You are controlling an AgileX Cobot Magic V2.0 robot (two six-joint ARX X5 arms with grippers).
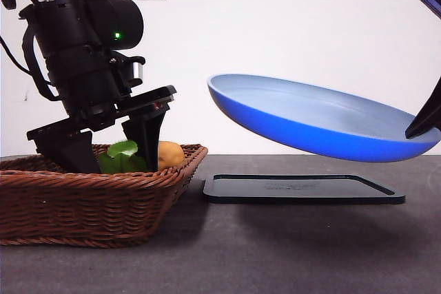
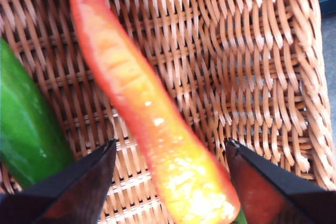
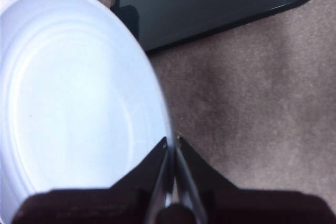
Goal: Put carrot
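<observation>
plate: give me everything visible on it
The plate is round and shallow, with a deep blue underside and a pale blue, glossy inside showing faint concentric rings; it looks like plastic or glazed ware. Nothing lies in it. It hangs in the air, tilted, above the dark mat and touching neither mat nor table. The right gripper pinches its rim, jaws shut on the edge. The basket is off to one side, apart from it.
</observation>
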